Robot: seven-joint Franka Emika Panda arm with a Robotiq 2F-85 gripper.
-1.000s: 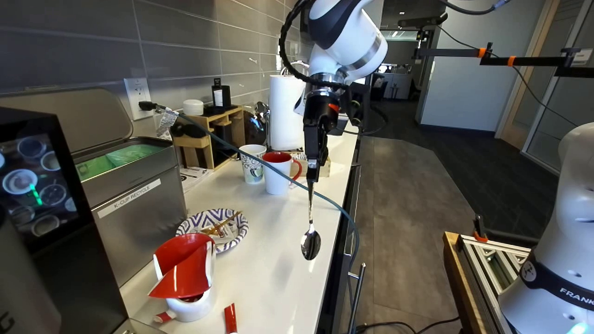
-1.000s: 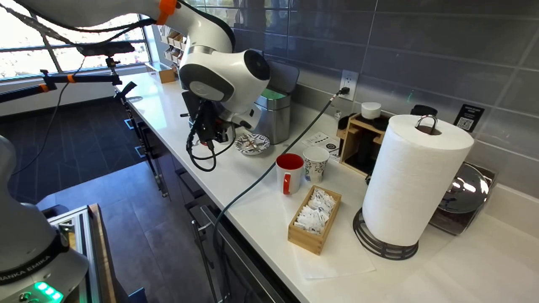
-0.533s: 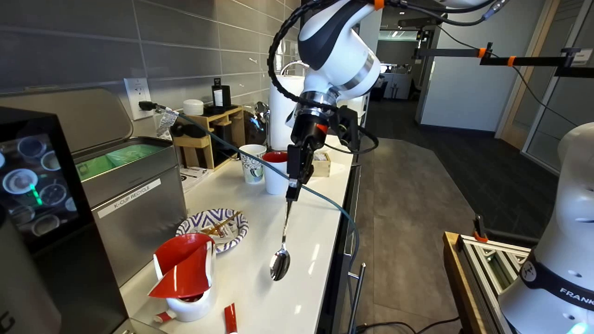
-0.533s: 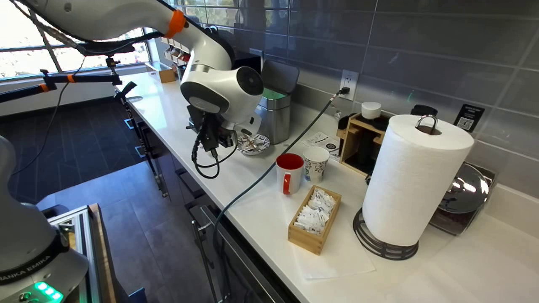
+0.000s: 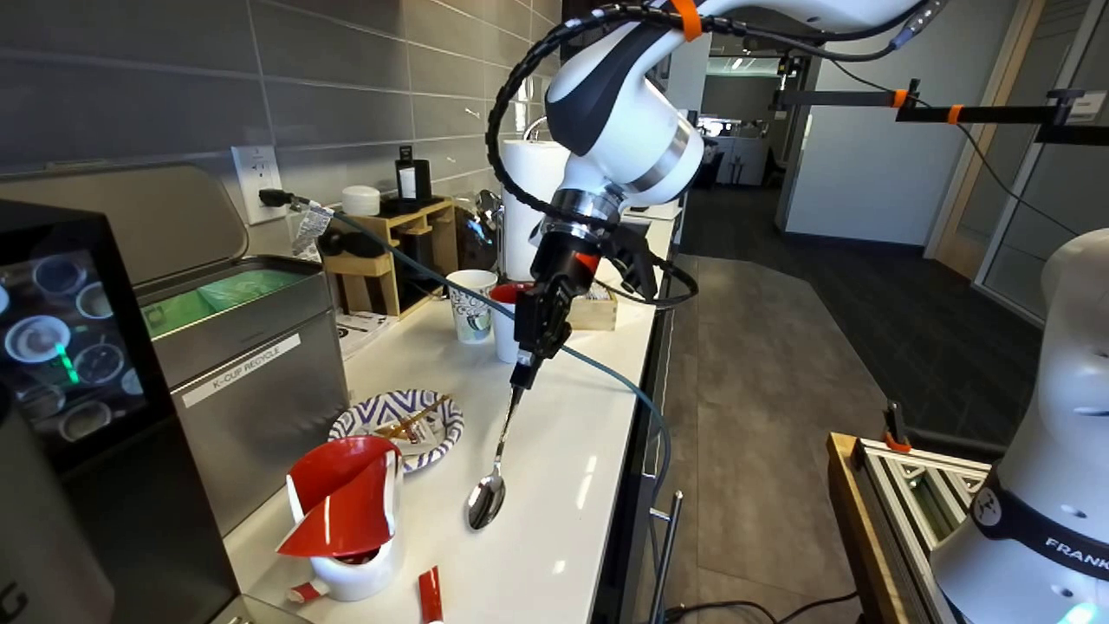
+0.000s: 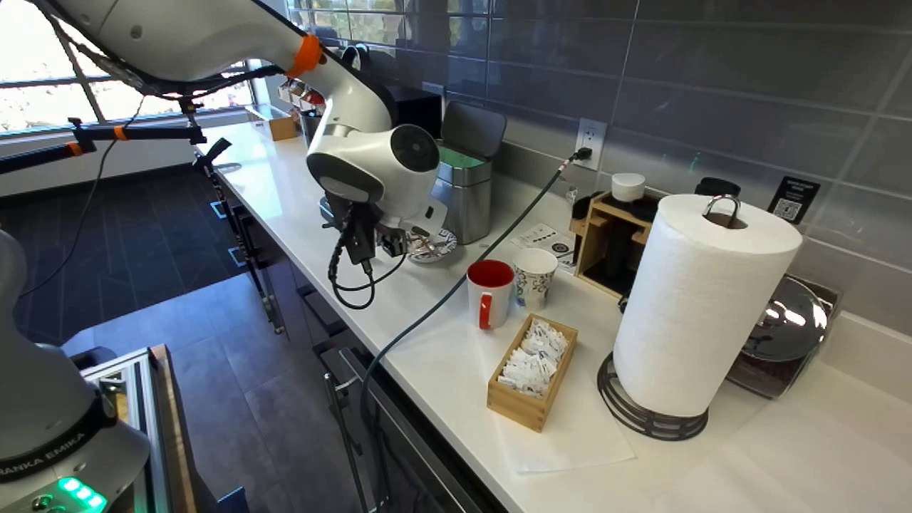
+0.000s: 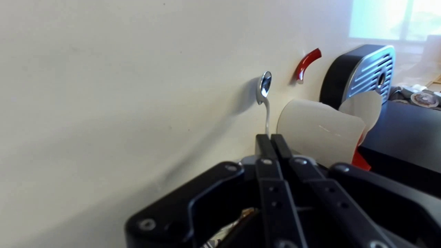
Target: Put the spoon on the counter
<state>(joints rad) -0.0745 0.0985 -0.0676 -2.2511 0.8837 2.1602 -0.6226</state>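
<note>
Your hand [image 7: 270, 137] grips the spoon [image 7: 263, 93], tilted bowl-down over the table [image 5: 537, 520]; this looks like the lowering step, so ease it flat, then let go.

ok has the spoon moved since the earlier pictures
Yes: in an exterior view the spoon has shifted left and down in the picture, toward the broken mug, which has stayed put.

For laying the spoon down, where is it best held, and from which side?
I'd grip the handle well away from the bowl, coming from above, as the end effector does here. The handle is thin enough to pinch and slants down toward the bowl, so the bowl would likely meet the counter first.
</note>
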